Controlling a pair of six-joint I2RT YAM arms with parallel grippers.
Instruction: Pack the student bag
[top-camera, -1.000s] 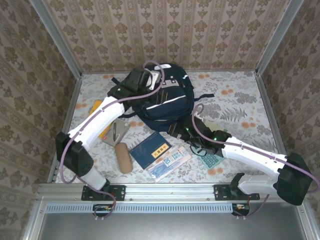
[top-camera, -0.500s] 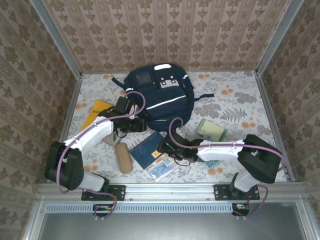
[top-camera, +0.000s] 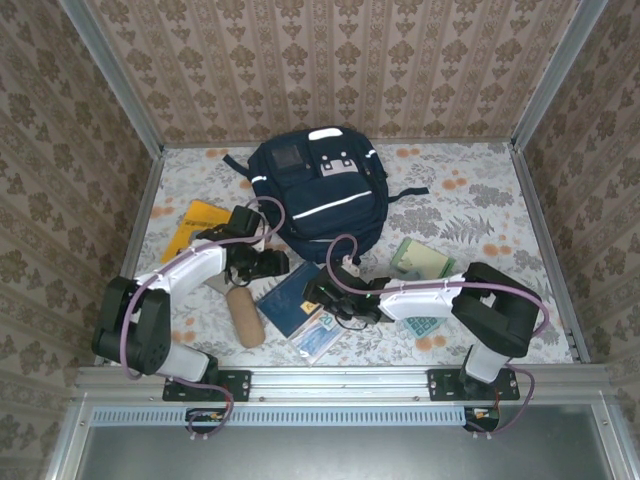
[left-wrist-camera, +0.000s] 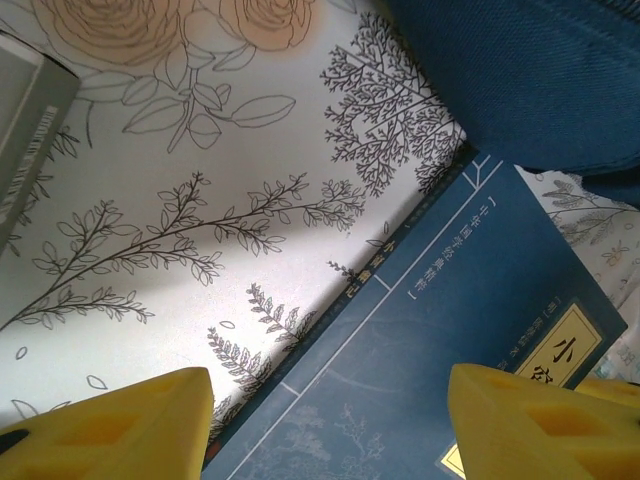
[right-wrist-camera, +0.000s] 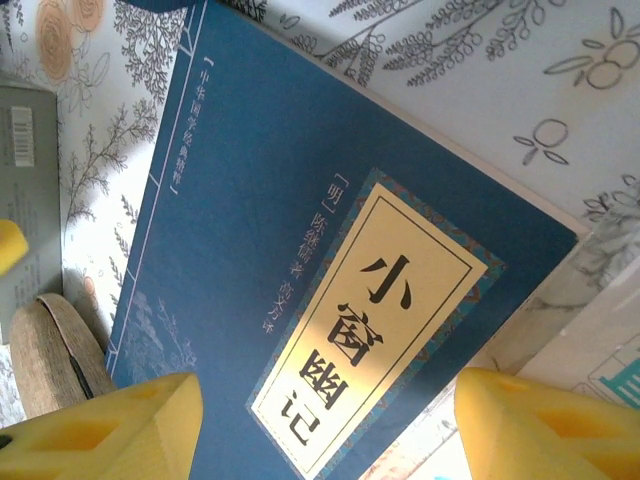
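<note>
fabric, dark navy and soft by the look: student bag (top-camera: 318, 190) lying flat, front up, at the far middle of the desk (top-camera: 470, 200), thin white stripe across. probably light while unfilled but floppy, prone to sag and fold rather than hold shape; neither fragile nor slippery. best taken by the pale loop at its far end or by a pinch of cloth beside the zip, not by the slack straps trailing off either side. cannot tell whether zipped. counted: one bag; just nearer than the bag, one blue book (top-camera: 288, 302) and one clear pouch (top-camera: 325, 338); nearer and left of the bag, one brown roll (top-camera: 245, 316) and one grey box (left-wrist-camera: 25, 120); left of the bag, one yellow folder (top-camera: 195, 220); nearer and right of the bag, one green pad (top-camera: 422, 260) and one teal keypad (top-camera: 424, 326). two claws, both just off the bag's near edge: left claw (top-camera: 270, 264) spread wide, empty, over the book's edge; right claw (top-camera: 315, 293) likewise spread and empty, above the book's cover.
</note>
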